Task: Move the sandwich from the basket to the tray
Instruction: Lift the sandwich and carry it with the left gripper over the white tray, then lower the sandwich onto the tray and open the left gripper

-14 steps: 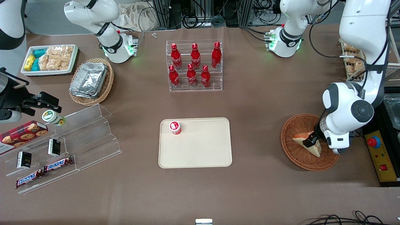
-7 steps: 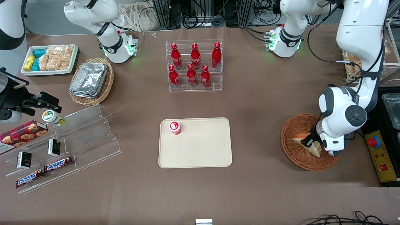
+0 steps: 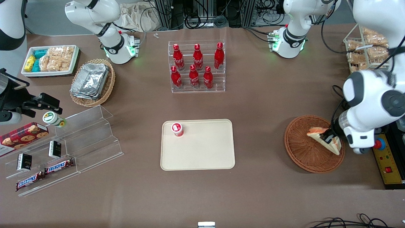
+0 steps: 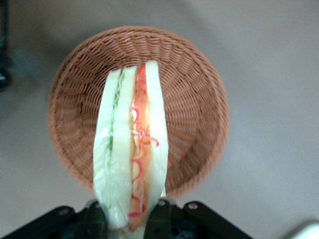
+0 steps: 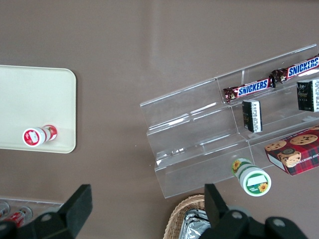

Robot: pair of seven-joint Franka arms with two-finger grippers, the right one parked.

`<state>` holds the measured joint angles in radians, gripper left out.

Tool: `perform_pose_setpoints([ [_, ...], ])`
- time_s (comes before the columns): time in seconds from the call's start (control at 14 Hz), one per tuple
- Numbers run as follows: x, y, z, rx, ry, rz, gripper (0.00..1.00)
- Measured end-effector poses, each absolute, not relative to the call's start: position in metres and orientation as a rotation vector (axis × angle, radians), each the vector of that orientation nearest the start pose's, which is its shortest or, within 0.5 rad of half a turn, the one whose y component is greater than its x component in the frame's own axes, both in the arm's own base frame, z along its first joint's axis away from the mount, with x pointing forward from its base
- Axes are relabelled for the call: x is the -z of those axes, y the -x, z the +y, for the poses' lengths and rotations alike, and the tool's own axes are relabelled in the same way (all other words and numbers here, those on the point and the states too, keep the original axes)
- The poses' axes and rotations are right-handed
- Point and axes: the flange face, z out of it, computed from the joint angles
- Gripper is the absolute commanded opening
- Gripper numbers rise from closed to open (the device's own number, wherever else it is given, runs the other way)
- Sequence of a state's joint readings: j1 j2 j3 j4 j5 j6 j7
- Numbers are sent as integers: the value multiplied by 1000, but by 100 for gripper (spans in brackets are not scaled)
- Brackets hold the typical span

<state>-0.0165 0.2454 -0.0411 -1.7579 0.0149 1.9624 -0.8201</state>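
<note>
1. Reddish-brown wicker basket (image 3: pixel 311 152) sat toward the working arm's end of the table, well apart from the beige tray (image 3: pixel 202 148).
2. Left gripper (image 3: pixel 327 138) was clamped on the sandwich (image 3: pixel 322 139), holding it above the basket's middle, clear of the weave.
3. In the wrist view the sandwich (image 4: pixel 130 159) hung edge-on between the fingers (image 4: pixel 158 209), with the basket (image 4: pixel 199 99) below it.
4. Tray held only a small red bottle with white cap (image 3: pixel 177 129) near one corner.
5. Red cola bottles (image 3: pixel 196 66) stood in a clear rack, farther from the front camera than the tray.
</note>
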Motion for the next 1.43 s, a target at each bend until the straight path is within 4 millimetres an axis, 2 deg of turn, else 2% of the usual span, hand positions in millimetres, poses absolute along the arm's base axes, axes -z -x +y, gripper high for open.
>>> perform_pose_setpoints([
  [0.14,-467,-620,-68,-95,2954,-997,0],
  [0.29,-486,-615,-117,-109,3023,-816,0],
  [0.43,-485,-599,-179,-144,3093,-571,0],
  [0.64,-468,-576,-261,-193,3159,-285,0],
  [0.79,-448,-569,-308,-159,3207,-154,0],
  [0.86,-432,-569,-326,-123,3216,-81,0],
  [1.0,-385,-569,-359,-46,3180,109,0],
  [1.21,-312,-552,-413,-15,3166,285,0],
  [1.43,-264,-542,-436,23,3143,327,0],
])
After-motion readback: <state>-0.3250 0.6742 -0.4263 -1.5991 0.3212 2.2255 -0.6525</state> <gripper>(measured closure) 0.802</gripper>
